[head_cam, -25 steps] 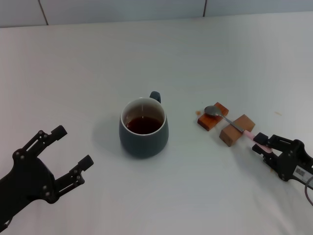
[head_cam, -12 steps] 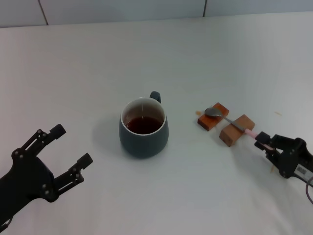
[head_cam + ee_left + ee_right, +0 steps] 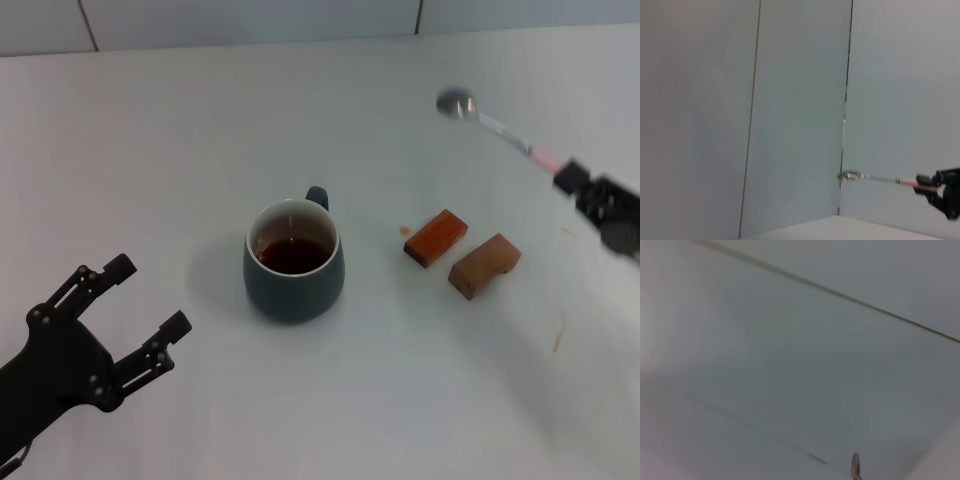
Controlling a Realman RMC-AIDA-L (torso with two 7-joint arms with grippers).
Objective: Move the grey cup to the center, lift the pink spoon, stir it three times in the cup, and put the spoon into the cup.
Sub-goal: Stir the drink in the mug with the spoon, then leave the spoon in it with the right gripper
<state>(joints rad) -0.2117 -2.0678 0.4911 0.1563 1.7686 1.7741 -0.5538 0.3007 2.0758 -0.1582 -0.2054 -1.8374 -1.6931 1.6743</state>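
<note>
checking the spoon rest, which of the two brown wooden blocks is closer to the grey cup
The redder block, lying just right of the grey cup. The paler block lies farther right, on the far side of the redder one from the cup.

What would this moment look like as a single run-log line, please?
step: spoon lift | right gripper: shut on pink spoon, airborne | grey cup: centered, partly filled | left gripper: open, idle | wooden blocks: bare

White table (image 3: 200,150), grey cup (image 3: 294,263) at centre, two wooden blocks (image 3: 436,238) beside it
</note>
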